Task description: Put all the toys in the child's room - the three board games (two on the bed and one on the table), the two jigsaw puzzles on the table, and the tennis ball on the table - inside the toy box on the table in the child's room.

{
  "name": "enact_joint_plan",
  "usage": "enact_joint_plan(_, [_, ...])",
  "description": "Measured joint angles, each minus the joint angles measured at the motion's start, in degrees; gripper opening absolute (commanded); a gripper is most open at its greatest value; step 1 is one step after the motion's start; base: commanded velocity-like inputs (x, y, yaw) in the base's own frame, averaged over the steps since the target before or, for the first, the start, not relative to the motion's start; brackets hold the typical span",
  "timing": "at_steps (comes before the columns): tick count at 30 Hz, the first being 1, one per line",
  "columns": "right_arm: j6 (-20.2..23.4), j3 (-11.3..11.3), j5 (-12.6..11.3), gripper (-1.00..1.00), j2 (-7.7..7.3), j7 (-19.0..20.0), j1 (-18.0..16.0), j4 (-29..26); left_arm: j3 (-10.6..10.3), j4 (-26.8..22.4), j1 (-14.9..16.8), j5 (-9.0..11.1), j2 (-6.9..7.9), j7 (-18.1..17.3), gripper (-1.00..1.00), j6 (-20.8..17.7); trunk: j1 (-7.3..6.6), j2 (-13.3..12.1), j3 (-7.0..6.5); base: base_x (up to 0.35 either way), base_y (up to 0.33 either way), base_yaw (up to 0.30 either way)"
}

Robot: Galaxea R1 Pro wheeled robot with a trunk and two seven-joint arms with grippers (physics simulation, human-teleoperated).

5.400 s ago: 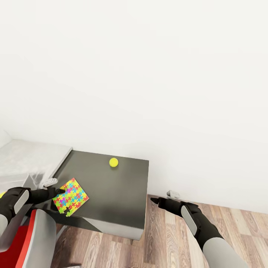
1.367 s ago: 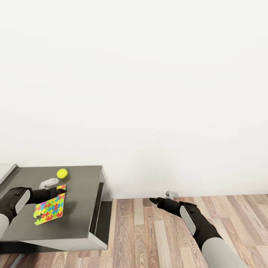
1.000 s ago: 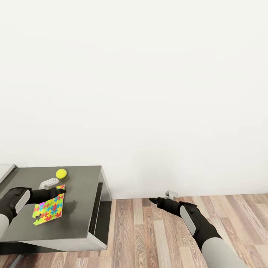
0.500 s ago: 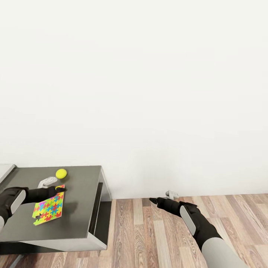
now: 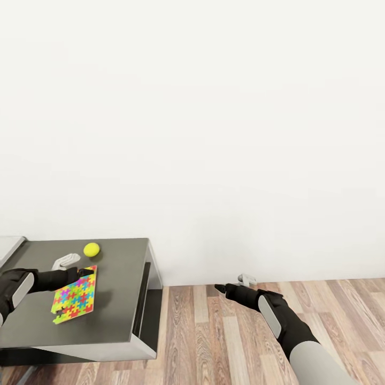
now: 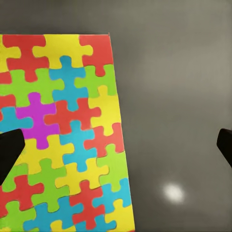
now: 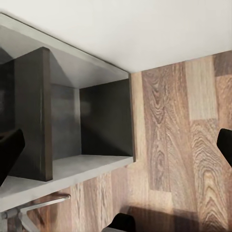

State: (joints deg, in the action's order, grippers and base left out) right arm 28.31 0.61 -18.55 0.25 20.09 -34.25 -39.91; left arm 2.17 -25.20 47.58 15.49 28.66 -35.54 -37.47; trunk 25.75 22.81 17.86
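Note:
A multicolour jigsaw puzzle (image 5: 75,294) lies flat on the dark grey table (image 5: 120,299), near its middle. My left gripper (image 5: 83,264) hovers open just above the sheet's far corner. In the left wrist view the puzzle (image 6: 58,140) lies under the spread fingers, one black fingertip (image 6: 9,152) over the sheet, the other over bare tabletop (image 6: 169,87). The yellow-green tennis ball (image 5: 91,249) rests behind the puzzle. A light grey corner of the toy box (image 5: 8,245) shows at the left edge. My right gripper (image 5: 232,283) hangs open over the floor, holding nothing.
A plain white wall stands behind the table. Wood-plank floor (image 5: 240,342) spreads to the right of it. The table's right side has an open dark shelf recess (image 7: 96,121), seen from my right gripper (image 7: 117,147).
Since 5.4 s ago the view has swung right, putting the table at the left. In the last second my left gripper stayed over the puzzle, which still lies flat.

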Motion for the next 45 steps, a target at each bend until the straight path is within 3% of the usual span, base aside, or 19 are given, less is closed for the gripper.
enact_joint_plan(45, [-0.03,0.02,0.04,1.0,0.01,0.0,0.0,-0.01,0.01,-0.01,-0.03,-0.12,-0.18,0.06,1.0,0.06,0.0,0.0,0.0,0.0,0.111,0.0])
